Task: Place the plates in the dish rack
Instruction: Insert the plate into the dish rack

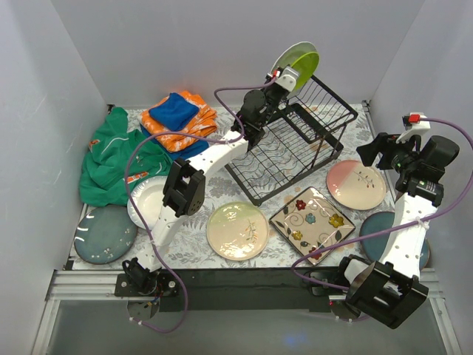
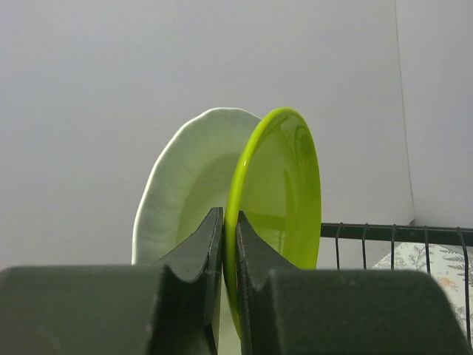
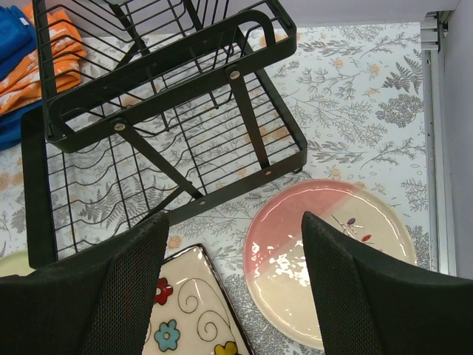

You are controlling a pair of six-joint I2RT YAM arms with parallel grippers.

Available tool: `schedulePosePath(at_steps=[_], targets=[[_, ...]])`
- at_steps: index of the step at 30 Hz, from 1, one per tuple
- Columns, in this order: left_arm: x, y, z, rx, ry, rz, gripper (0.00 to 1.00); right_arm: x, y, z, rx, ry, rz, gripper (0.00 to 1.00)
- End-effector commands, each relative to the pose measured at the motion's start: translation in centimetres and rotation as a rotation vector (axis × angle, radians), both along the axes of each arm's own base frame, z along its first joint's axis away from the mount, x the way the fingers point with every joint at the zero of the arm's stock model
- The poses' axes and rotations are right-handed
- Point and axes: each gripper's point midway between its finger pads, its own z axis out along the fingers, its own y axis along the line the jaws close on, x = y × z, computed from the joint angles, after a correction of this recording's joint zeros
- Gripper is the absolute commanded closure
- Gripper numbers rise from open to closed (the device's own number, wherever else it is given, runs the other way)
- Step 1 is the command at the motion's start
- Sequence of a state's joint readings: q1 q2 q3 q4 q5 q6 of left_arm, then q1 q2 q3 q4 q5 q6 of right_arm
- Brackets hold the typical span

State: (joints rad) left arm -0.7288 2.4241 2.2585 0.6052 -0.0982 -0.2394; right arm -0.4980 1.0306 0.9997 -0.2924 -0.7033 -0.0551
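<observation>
Left claw point(image 2: 228, 248) fills the bottom of its wrist view, pinched almost shut on the lower rim of the lime green plate point(image 2: 284, 188). That plate stands on edge, long axis vertical, its glossy face turned to the right of that view. Just beside it on the left stands 1 white plate point(image 2: 185, 185) with a scalloped rim, also upright; what holds it I cannot tell. Only the top view places both above the far left corner of the dish rack point(image 1: 295, 140), over its raised tier. Right claw point(image 3: 235, 222) hangs wide open and empty above the desk point(image 3: 355, 96). Its wrist view shows the pink-and-cream plate point(image 3: 325, 259) and square flowered plate point(image 3: 185, 314) lying flat below, near the rack's foot.
</observation>
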Motion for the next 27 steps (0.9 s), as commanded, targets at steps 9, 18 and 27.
schedulePosePath(at_steps=[9, 18, 27], targets=[[-1.0, 0.2, 1.6, 0.005, -0.033, -0.02, 1.0, 0.3, 0.0, 0.5, -0.001, -0.033, 0.008, 0.22], [-0.7, 0.1, 0.5, 0.019, -0.024, -0.013, 1.0, 0.3, -0.1, 0.5, -0.003, -0.033, 0.009, 0.22], [-0.4, 0.3, 0.0, 0.031, -0.029, -0.002, 1.0, 0.3, -0.1, 0.5, 0.0, -0.032, 0.01, 0.23]])
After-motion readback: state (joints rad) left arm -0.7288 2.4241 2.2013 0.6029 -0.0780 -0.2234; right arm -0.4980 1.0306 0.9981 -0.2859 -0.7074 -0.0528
